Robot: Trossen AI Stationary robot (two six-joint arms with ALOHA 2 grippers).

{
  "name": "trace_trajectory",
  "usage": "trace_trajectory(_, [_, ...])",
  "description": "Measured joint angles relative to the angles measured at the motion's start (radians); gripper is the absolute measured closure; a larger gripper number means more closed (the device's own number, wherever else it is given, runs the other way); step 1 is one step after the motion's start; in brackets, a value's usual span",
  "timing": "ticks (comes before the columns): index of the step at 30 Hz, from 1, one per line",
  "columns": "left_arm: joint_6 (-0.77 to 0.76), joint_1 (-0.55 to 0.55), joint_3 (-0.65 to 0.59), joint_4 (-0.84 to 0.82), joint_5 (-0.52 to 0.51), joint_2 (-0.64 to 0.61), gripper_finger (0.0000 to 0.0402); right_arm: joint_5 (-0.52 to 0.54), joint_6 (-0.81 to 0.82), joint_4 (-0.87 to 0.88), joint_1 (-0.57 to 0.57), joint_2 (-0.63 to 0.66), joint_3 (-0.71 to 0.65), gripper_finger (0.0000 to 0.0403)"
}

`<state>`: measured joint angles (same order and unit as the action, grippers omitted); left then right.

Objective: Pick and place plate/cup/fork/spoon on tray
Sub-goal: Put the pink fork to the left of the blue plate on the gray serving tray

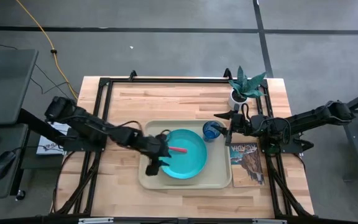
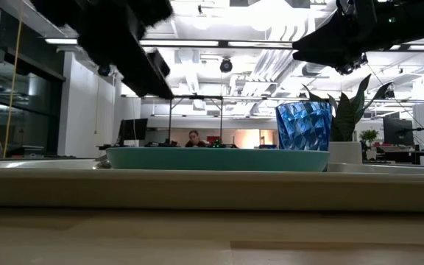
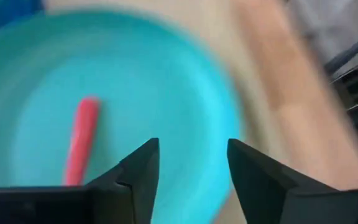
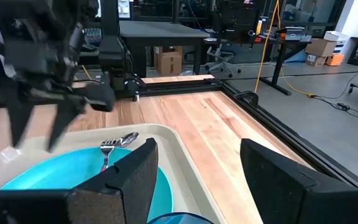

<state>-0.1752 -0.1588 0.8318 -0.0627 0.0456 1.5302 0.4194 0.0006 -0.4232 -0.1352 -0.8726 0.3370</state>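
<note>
Your left claw (image 1: 156, 155) hangs just above the near-left rim of the plate (image 1: 185, 158), fingers spread and holding nothing. The fork (image 3: 79, 149) lies on the plate just ahead of those fingers, tines toward them, pink handle pointing away. In the right wrist view a spoon (image 4: 127, 138) bowl shows right beside the tines; I cannot see its handle, so I cannot say exactly how it sits. The plate is on the tray (image 1: 219, 180), and the cup (image 1: 212, 130) stands at the tray's far-right corner, just in front of your right claw (image 1: 229, 122), which is also spread wide and empty.

The risks, as I judge them:
- If you lift the left claw at an angle, a fingertip could catch the plate rim and tip the cutlery off or slide the plate.
- If the right claw drifts forward or down, it could knock the cup over, or push it against the plate.
- Its arm also passes close to the plant (image 1: 246, 86) and above the book (image 1: 246, 163); a wide swing back could clip the pot.

The surface is a pale wooden table (image 1: 166, 99) with a black frame around it. Beyond it is a large workshop: bright ceiling lights, desks, cardboard boxes, a yellow cable (image 1: 42, 34) on the floor, and a person seated far behind.
</note>
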Motion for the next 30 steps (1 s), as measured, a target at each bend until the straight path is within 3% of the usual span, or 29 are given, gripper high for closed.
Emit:
trace_trajectory(8, [0.19,0.036,0.288,-0.468,-0.134,0.192,0.0196,0.0,0.001,0.001,0.0,0.0,0.0,0.0182])
trace_trajectory(14, [0.291,0.061,0.344,-0.57,-0.339,0.269,0.0195,0.0,0.001,0.001,0.0,0.0,0.0,0.0182])
trace_trajectory(22, [0.23,0.134,0.346,-0.592,-0.179,0.287,0.0195,0.001,0.0,0.004,0.0,0.0,0.0,0.0182])
trace_trajectory(30, [0.227,0.147,0.347,-0.601,-0.155,0.317,0.0195,0.001,0.0,0.009,0.0,0.0,0.0,0.0182])
